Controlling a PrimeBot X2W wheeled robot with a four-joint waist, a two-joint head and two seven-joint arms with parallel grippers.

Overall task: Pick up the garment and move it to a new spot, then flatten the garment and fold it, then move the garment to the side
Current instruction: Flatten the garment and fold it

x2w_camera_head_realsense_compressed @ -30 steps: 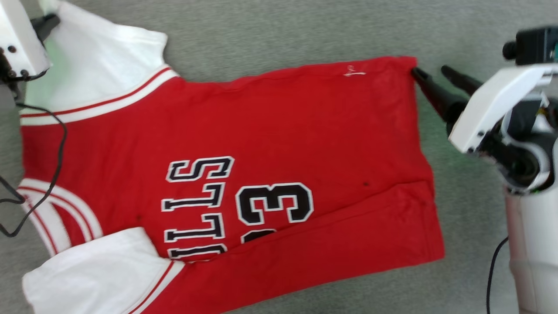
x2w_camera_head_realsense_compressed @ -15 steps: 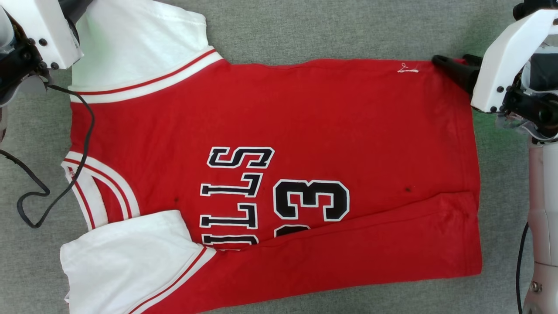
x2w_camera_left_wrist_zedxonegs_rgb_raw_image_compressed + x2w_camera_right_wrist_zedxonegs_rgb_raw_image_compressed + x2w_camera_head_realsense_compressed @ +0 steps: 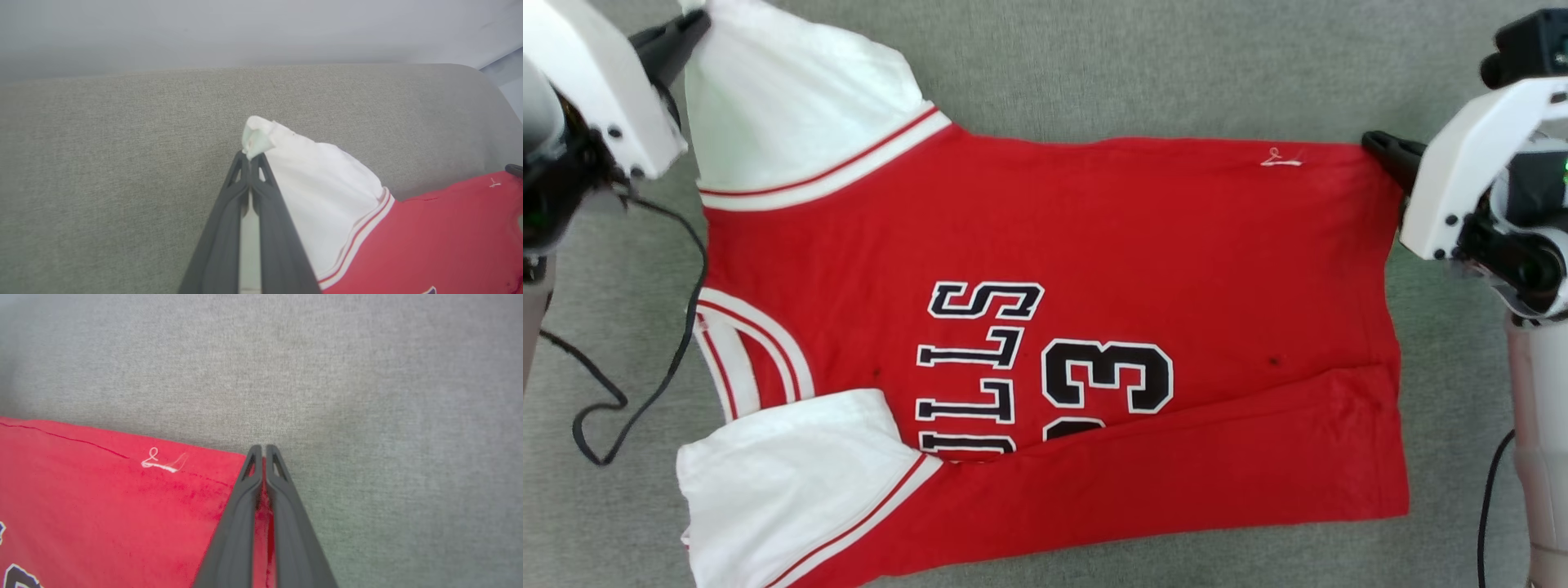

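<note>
Red cloth with two white short sleeves: one garment (image 3: 1054,245) lies spread front-up on the grey fabric surface (image 3: 1094,65), and its near long edge is folded over onto the lettering. Two grippers hold it, one at each far corner. At the garment's far left corner, the left gripper (image 3: 249,157) is pinched tight on the tip of a white sleeve. At the garment's far right corner, the right gripper (image 3: 264,448) is clamped on the red hem, with cloth showing between its fingers.
</note>
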